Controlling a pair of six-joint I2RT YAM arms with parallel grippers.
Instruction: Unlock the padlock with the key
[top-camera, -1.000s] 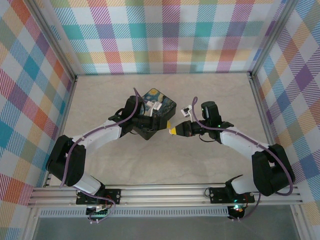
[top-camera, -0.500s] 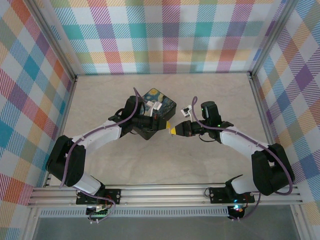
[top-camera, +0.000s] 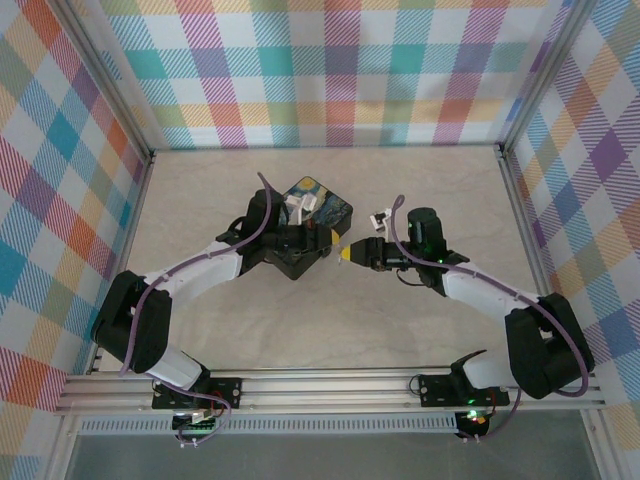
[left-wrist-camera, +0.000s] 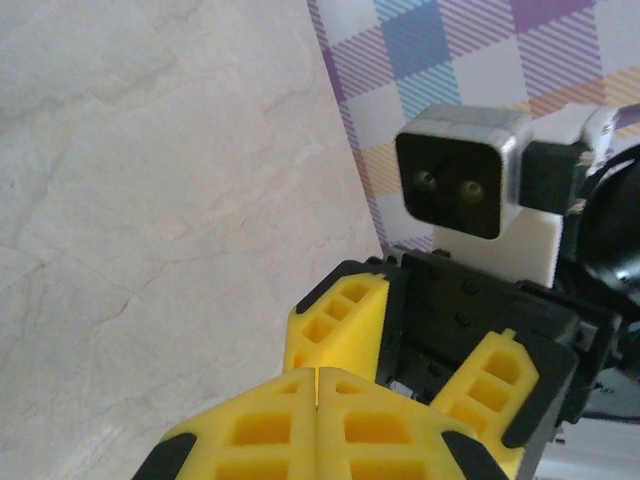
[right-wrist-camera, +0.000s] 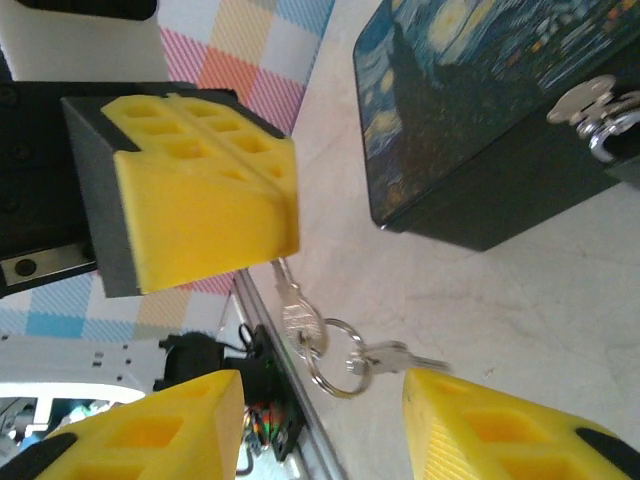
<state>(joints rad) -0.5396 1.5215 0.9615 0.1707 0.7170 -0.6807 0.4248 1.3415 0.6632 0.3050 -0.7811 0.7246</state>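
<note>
Nearest the right wrist camera, the right gripper (right-wrist-camera: 322, 400) stands with its yellow fingers well apart and nothing between the pads. A second ago it was pinched shut, tip to tip with the other arm; now it has let go and, from above, has drawn back slightly, leaving a small gap.

Just beyond, the left gripper (right-wrist-camera: 240, 190) is clamped fully shut, having closed over that same second. The key (right-wrist-camera: 290, 305) pokes out from under its pressed pads, the bow end hanging free. From the bow dangle a key ring (right-wrist-camera: 335, 355) and a second key (right-wrist-camera: 390, 355) over the pale table (top-camera: 300, 320). The left wrist view shows the same closed pads, with the other arm's spread fingers facing them.

So the key has changed hands: the left arm now carries it alone, and the handover looks complete.

Farther off sits the tin box (right-wrist-camera: 460, 130), painted with a starry night sky. At its front edge is the silvery padlock (right-wrist-camera: 610, 140), partly cut off by the frame, and its keyhole cannot be made out. Key and padlock are near but apart, so insertion is not yet begun. The dangling ring may swing and snag as the key goes in.
</note>
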